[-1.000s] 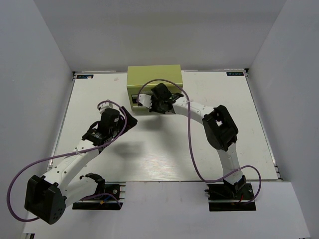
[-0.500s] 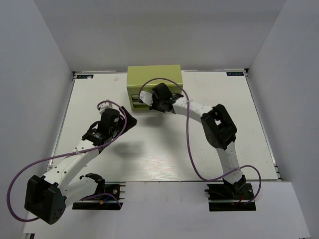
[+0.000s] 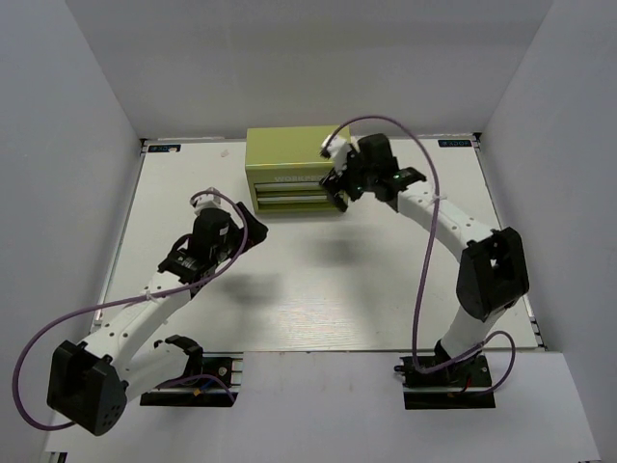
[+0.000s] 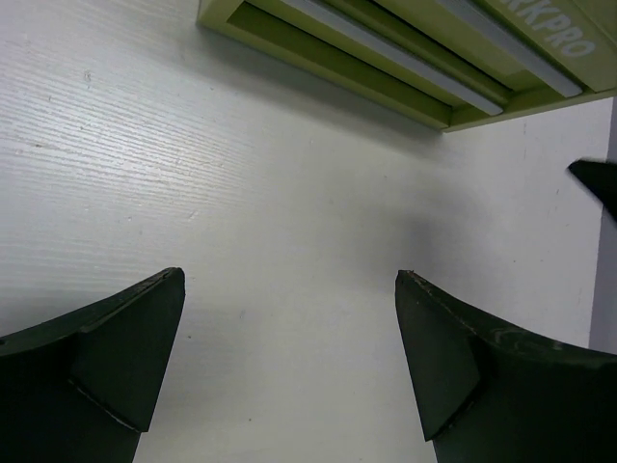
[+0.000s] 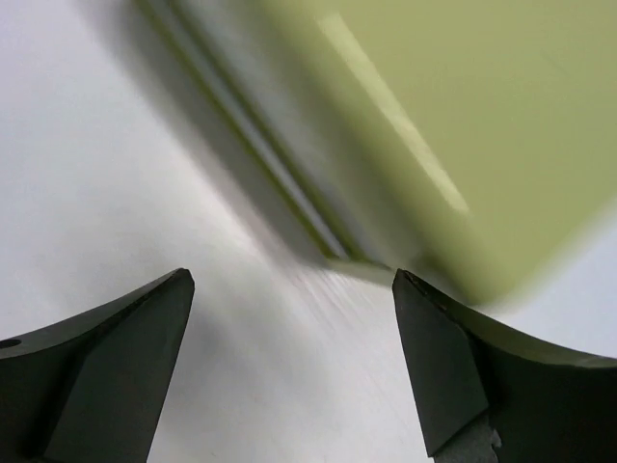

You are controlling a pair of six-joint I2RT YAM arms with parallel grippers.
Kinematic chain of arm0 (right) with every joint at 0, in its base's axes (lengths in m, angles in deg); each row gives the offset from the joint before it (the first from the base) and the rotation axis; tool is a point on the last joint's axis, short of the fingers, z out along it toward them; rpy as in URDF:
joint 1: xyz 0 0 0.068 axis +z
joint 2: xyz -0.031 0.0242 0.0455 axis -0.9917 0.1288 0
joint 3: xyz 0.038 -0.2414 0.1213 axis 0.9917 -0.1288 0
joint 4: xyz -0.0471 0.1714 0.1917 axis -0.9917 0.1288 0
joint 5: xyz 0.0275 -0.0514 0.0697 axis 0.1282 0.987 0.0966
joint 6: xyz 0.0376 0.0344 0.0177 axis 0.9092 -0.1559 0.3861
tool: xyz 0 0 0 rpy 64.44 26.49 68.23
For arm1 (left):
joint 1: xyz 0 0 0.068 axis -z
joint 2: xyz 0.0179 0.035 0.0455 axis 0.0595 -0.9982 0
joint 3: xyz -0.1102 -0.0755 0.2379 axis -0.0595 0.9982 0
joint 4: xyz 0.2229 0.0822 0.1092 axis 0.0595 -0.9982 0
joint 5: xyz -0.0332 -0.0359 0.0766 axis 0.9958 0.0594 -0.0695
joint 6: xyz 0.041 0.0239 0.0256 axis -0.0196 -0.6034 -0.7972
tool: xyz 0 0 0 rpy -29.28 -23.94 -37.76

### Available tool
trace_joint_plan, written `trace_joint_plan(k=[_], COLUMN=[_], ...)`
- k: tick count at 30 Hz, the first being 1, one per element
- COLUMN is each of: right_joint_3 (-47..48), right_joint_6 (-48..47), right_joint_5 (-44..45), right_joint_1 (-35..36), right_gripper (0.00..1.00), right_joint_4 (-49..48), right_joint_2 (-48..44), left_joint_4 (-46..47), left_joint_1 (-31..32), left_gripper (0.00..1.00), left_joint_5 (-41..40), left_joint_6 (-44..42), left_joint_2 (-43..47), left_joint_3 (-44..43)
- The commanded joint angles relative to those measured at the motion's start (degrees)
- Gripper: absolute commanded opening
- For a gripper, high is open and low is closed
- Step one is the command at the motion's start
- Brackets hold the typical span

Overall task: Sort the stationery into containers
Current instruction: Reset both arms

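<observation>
The olive yellow-green tool chest (image 3: pixel 297 154) stands at the back middle of the table, and both its front drawers look shut. No stationery shows in any view. My right gripper (image 3: pixel 339 185) hangs open by the chest's front right corner, holding nothing. In the right wrist view the chest (image 5: pixel 434 116) is blurred beyond the open right gripper (image 5: pixel 292 275). My left gripper (image 3: pixel 253 230) is open over bare table, in front of and left of the chest. In the left wrist view the drawer fronts (image 4: pixel 405 48) lie ahead of the left gripper (image 4: pixel 289 274), which is empty.
The white table (image 3: pixel 318 280) is bordered by grey walls on three sides. A purple cable (image 3: pixel 421 280) loops off each arm. The right arm's dark tip (image 4: pixel 598 178) pokes in at the right edge of the left wrist view.
My right gripper has left the chest's front left, swung up and to the right, and opened. The chest's front now shows with both drawers flush. The left arm has held still.
</observation>
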Motion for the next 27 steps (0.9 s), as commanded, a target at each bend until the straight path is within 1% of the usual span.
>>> trace_joint_plan(k=[1, 2, 3, 4, 6, 8, 9, 10, 11, 12, 15, 21, 22, 27], right_joint_3=[3.6, 4.7, 8.7, 9.8, 13.7, 14.3, 13.8, 12.5, 11.5, 7.8, 4.1, -3.4, -6.7, -13.2], right_joint_6=[10.5, 13.3, 14.2, 17.1, 18.2, 19.2, 19.2, 19.2, 18.7, 18.1, 17.8, 18.3, 18.2, 17.1], right_joint_5=[5.5, 5.3, 4.7, 4.2, 5.1, 7.3, 7.6, 6.5, 5.7, 5.1, 2.7, 7.2, 7.4, 6.0], right_joint_1=[-8.0, -9.3, -13.9, -15.5, -20.1, -22.1, -23.3, -24.3, -24.6, -25.1, -25.3, -26.8, -27.4, -29.4], right_gripper=[0.9, 0.9, 0.9, 0.9, 0.9, 0.9, 0.9, 0.9, 0.9, 0.9, 0.9, 0.9, 0.9, 0.9], right_joint_4=[0.6, 3.0, 4.2, 6.9, 8.9, 9.5, 8.2, 9.0, 7.4, 6.9, 5.0, 2.3, 0.6, -4.0], right_joint_2=[2.3, 4.2, 5.1, 6.8, 7.9, 8.2, 7.8, 6.2, 5.3, 3.5, 0.4, -2.8, -3.2, -8.0], left_joint_4=[2.3, 2.3, 2.3, 2.8, 2.8, 2.8, 2.8, 2.8, 2.8, 3.4, 3.4, 3.4, 3.4, 2.2], left_joint_1=[-0.2, -0.2, -0.2, -0.2, -0.2, -0.2, -0.2, -0.2, -0.2, -0.2, -0.2, -0.2, -0.2, -0.2], left_gripper=[1.0, 1.0, 1.0, 1.0, 1.0, 1.0, 1.0, 1.0, 1.0, 1.0, 1.0, 1.0, 1.0, 1.0], left_joint_5=[2.0, 2.6, 3.2, 3.2, 3.7, 4.4, 4.4, 5.0, 5.6, 5.7, 6.2, 4.8, 4.3, 3.6], left_joint_6=[-3.5, -4.4, -4.9, -4.9, -6.6, -7.3, -7.3, -7.3, -7.3, -7.3, -7.3, -7.9, -7.9, -8.4], left_joint_2=[-2.0, -3.1, -3.6, -3.6, -5.3, -5.9, -6.4, -6.4, -6.4, -6.4, -6.4, -5.3, -5.3, -5.3], left_joint_3=[-3.4, -3.4, -4.3, -5.2, -5.9, -6.6, -7.2, -7.2, -7.2, -7.2, -6.7, -5.5, -5.5, -5.5])
